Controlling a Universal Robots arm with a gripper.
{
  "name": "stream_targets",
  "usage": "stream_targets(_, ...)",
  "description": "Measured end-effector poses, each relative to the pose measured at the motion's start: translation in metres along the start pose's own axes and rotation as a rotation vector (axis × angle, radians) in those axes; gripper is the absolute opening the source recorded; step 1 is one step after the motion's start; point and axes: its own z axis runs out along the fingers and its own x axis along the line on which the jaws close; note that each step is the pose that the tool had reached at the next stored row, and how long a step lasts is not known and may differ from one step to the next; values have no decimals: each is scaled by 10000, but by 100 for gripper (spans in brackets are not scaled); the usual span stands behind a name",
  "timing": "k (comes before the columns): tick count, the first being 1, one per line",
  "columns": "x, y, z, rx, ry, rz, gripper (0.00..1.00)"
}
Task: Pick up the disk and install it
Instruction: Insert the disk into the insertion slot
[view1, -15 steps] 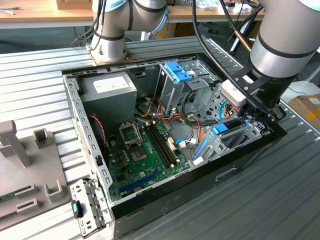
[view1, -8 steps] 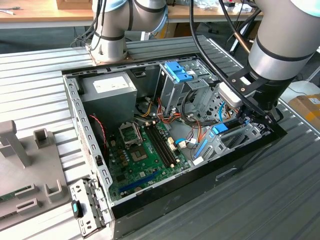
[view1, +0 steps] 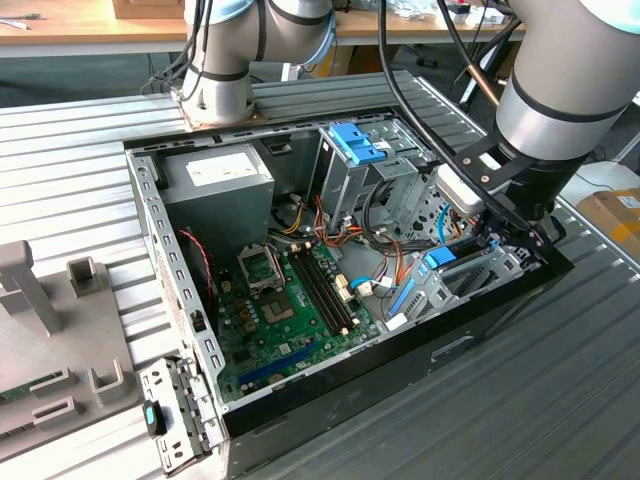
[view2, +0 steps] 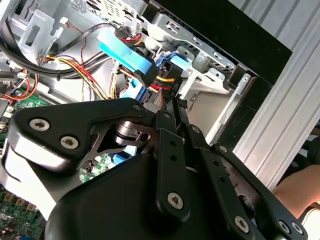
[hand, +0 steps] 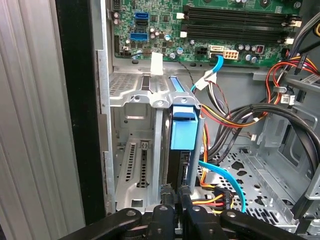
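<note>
Right now the fingers (hand: 165, 192) of the gripper (hand: 176, 192) are pulled close together, with just a thin gap between them. Their tips sit at the near end of the disk (hand: 181, 134). I cannot tell if they pinch it or just touch it.

The disk stands on its edge in a slot of the grey metal cage (hand: 131, 100). Its dark body goes down into the slot, and its bright blue rail faces up. The slot beside it has nothing in it.

Just beside the disk, a thin blue cable (hand: 225, 176) curves by. A bunch of red, yellow and black wires (hand: 220, 118) runs close to it too. Past the cage lies the green board (hand: 165, 25) with its long black slots.

In the exterior view the big grey arm (view1: 560, 110) reaches down into the open computer case (view1: 400, 352), at the corner on the exterior view's right. A light-blue latch plate (view1: 355, 143) sticks up further back. A grey box (view1: 220, 176) with a white label sits in the far corner. The case lies on a ridged metal worktop (view1: 80, 170).
</note>
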Motion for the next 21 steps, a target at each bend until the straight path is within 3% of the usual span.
stream_targets(4,-24,9,0,1,-19,6,16)
stream_targets(5,-24,10,-1,3,-102,42,16)
stream_targets(6,-24,10,0,6,-263,107,16)
stream_targets(8,-24,10,-1,8,-468,190,16)
stream_targets(9,-24,10,1,12,-629,258,16)
stream_targets(10,-22,14,12,17,-627,313,16)
stream_targets(12,-17,25,40,39,-516,582,16)
stream_targets(14,-16,27,42,46,-480,673,16)
stream_targets(15,-16,33,58,58,-418,828,16)
stream_targets(16,-15,42,80,70,-641,1055,16)
stream_targets(17,-8,47,90,134,-669,1046,16)
stream_targets(20,43,65,114,505,-688,1017,16)
stream_targets(21,54,98,119,554,-690,1012,16)
